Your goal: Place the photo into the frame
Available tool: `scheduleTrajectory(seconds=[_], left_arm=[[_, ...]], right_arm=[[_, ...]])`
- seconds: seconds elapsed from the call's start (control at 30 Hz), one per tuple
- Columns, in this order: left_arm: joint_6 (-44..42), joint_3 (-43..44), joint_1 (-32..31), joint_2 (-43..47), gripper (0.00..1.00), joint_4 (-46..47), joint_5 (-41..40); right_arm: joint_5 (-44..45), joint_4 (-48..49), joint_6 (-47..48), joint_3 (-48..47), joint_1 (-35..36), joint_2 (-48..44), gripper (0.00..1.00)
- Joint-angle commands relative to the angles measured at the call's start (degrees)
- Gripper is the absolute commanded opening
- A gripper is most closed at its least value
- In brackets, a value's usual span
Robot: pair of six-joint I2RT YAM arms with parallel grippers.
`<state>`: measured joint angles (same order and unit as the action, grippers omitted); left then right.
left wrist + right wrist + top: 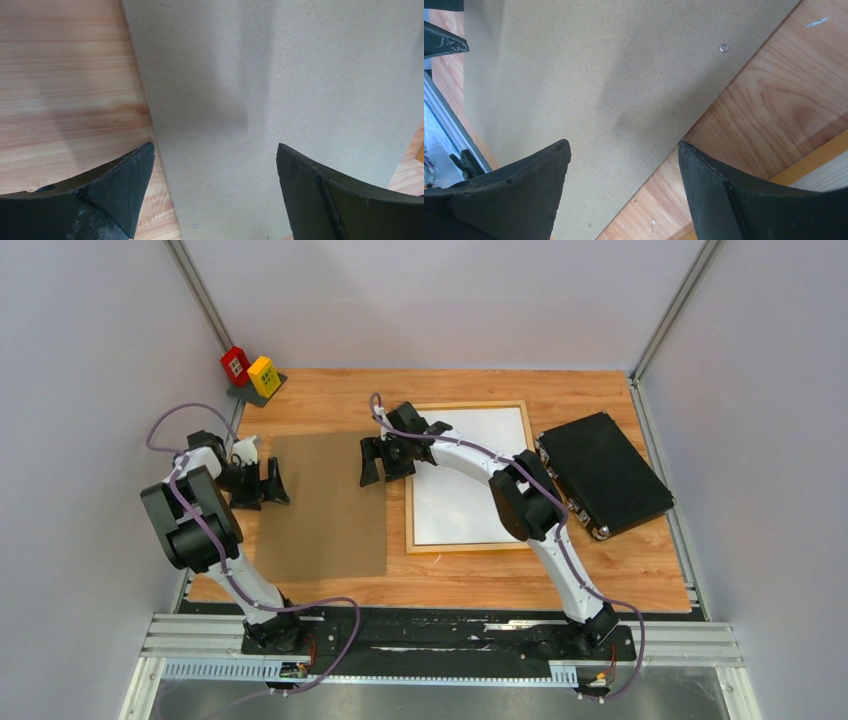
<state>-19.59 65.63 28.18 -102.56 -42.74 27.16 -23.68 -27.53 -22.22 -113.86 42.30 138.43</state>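
Far left: left gripper point(280, 483), spread fully and holding nothing, poised at the left edge of the panel point(325, 505). From the left wrist, bare table point(480, 580) at one side of the gap and brown board across the rest.

Next along: right gripper point(378, 472), also apart and empty, low over the panel's right edge, just short of the frame point(470, 548).

Right of centre: frame flat on the table, pale wood up, with a white sheet filling it inside the rails. Probably the photo point(455, 520), face down with its white back showing; no printed side visible, so not certain.

Far right: black case point(600, 475), close by the frame's right rail.

Expect the photo to be light, limp and easy to crease or smudge. Lying flat inside the rails, offers no free edge for a pinch from above. Better nudged with a flat fingertip at a corner, or slid along, never squeezed mid-sheet.

Expect the frame to be stiff and light, yet fragile on account of its pane. Take by a rail, likely the long left one nearest the right gripper, and keep level.
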Motion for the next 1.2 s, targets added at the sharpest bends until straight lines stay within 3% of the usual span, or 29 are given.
scheduleTrajectory(seconds=[0.0,0.33,0.77,1.17], left_arm=[[-0.6,-2.8,-2.3,-2.6,1.0,-0.9,3.9],[-1.0,-0.5,-2.8,-1.5,0.95,-7.7,14.8],[-4.7,7.6,-4.4,10.3,0.95,-17.6,25.1],[-3.9,10.8,-11.6,20.6,0.97,-20.2,30.1]], right_arm=[[-0.6,-2.4,0.1,1.6,0.8,-0.5,0.83],[-3.1,-1.7,-0.1,1.5,0.8,0.3,0.83],[-6.2,-1.3,-0.2,-0.7,1.1,2.2,0.83],[-10.8,-1.0,0.6,-2.6,1.0,3.0,0.84]])
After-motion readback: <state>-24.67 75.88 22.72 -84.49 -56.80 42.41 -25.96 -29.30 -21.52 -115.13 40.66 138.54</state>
